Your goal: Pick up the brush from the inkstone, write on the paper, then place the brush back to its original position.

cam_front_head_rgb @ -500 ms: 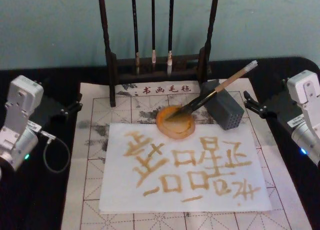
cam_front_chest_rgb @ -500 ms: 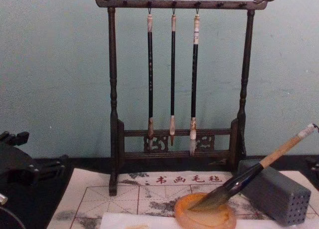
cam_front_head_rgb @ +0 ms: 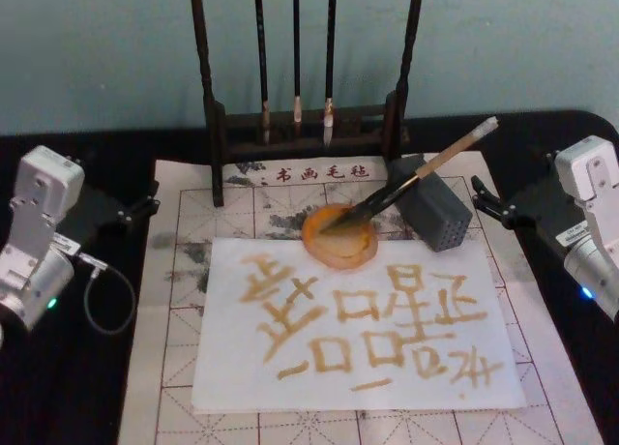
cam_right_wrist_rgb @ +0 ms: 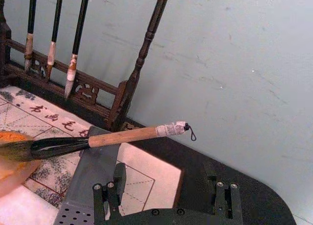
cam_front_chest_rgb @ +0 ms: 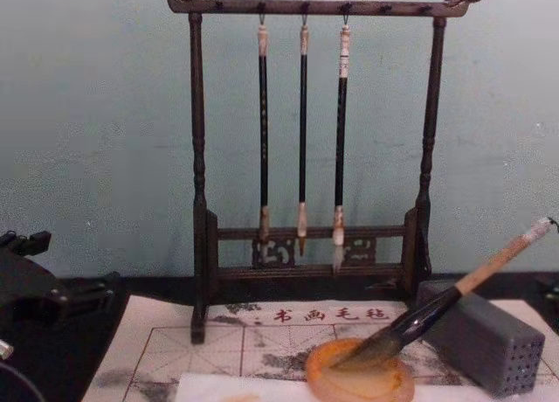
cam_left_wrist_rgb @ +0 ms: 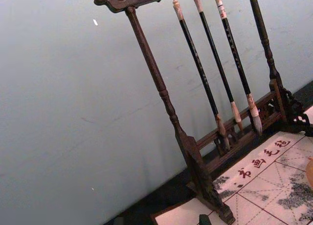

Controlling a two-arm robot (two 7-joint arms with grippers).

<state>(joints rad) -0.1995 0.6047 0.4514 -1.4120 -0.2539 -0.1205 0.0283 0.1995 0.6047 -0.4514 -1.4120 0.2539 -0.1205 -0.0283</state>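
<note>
The brush [cam_front_head_rgb: 416,179] lies slanted, its bristle tip resting in the orange inkstone [cam_front_head_rgb: 338,237] and its tan handle leaning on the grey block [cam_front_head_rgb: 435,213]. In front of the inkstone lies the white paper [cam_front_head_rgb: 358,319], covered with ochre characters. My left gripper [cam_front_head_rgb: 147,198] is parked at the mat's left edge, open and holding nothing. My right gripper [cam_front_head_rgb: 481,199] is parked open to the right of the block. In the right wrist view its fingers [cam_right_wrist_rgb: 105,193] stand wide apart, short of the brush [cam_right_wrist_rgb: 122,137]. The chest view shows the brush [cam_front_chest_rgb: 454,293] and the inkstone [cam_front_chest_rgb: 358,380] from the side.
A dark wooden rack [cam_front_head_rgb: 213,97] with three thin hanging brushes [cam_front_head_rgb: 295,77] stands behind the inkstone. A gridded felt mat [cam_front_head_rgb: 184,271] lies under the paper on the black table. A grey cable [cam_front_head_rgb: 106,300] loops beside my left arm.
</note>
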